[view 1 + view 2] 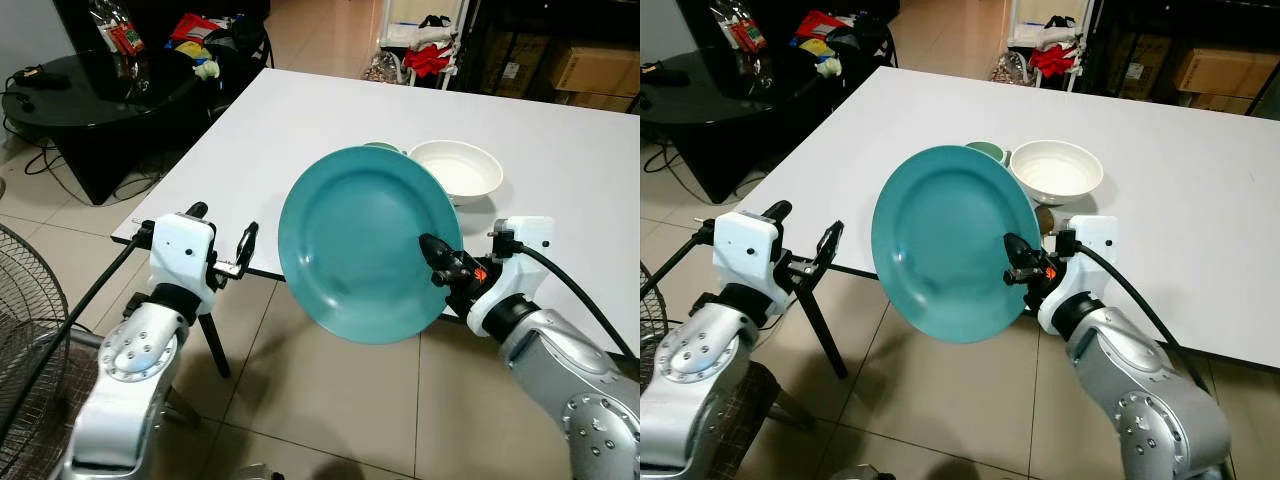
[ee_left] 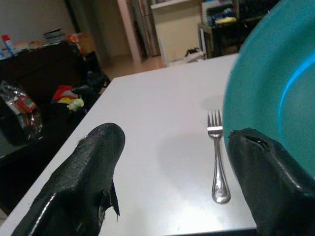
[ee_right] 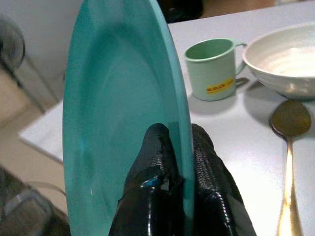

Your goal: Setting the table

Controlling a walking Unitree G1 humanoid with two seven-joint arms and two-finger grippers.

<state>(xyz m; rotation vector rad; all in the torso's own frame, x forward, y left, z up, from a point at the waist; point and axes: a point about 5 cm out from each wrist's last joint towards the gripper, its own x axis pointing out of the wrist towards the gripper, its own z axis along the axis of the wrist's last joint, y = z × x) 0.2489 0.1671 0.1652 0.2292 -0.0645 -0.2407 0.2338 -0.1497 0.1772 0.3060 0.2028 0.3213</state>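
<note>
Right gripper [image 1: 437, 255] clamps the rim of the teal plate [image 1: 365, 240], held tilted over the near edge of the white table [image 1: 300, 120]. Left gripper [image 1: 222, 240], fingers spread and empty, hovers at the table's near-left edge, near 1 fork [image 2: 218, 157].

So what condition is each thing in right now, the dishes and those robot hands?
Teal plate: held on edge, off the table.
Right gripper: fingers shut on the plate's rim.
Left gripper: fingers open, holding nothing.
White bowl: upright, looks empty.
Green mug: upright.
Fork: lying flat.
Spoon: lying flat.
</note>
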